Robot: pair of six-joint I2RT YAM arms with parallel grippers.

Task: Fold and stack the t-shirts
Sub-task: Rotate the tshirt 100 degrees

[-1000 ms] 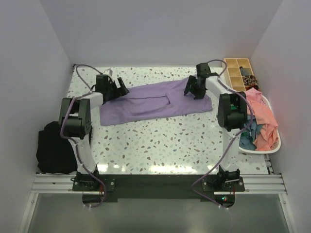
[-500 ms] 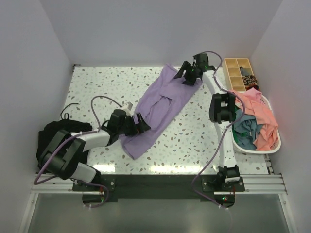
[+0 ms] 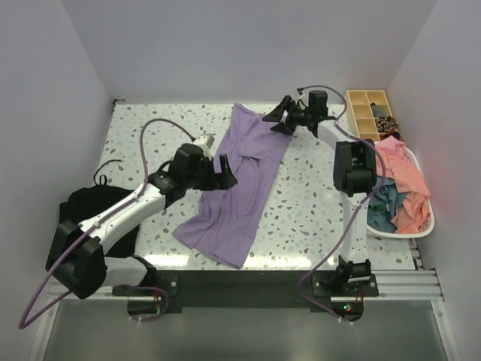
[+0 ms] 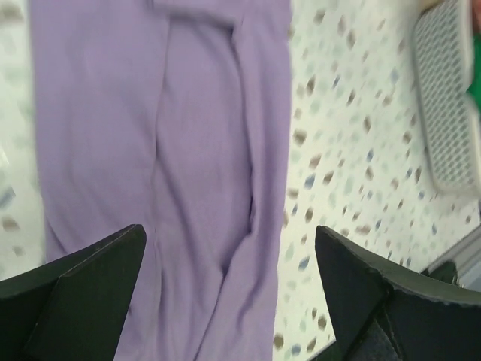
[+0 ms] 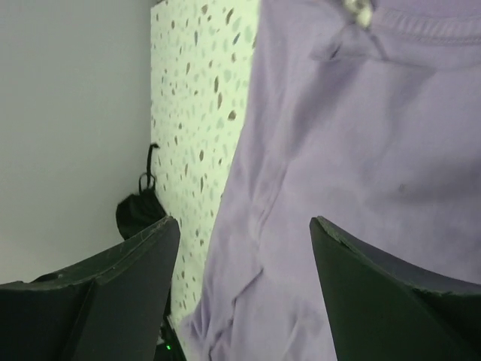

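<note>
Both sets of jaws stand wide apart and hold nothing. The left gripper (image 3: 220, 172), on a raised, bent arm, is over the middle of the lavender t-shirt (image 3: 244, 188). The right gripper (image 3: 273, 120) points at its collar end. The collar tag (image 5: 361, 10) is too blurred to read. The shirt lies folded lengthwise and wrinkled, slanting across the speckled table (image 3: 316, 218). A pink t-shirt (image 3: 404, 180) and a teal t-shirt (image 3: 382, 204) fill the basket (image 3: 402, 235) at the right.

the lavender t-shirt (image 3: 242, 192) lies diagonally across the worktop (image 3: 150, 128) from far edge toward near edge, left gripper (image 3: 225, 173) over its middle, right gripper (image 3: 272, 122) at its far end.
</note>
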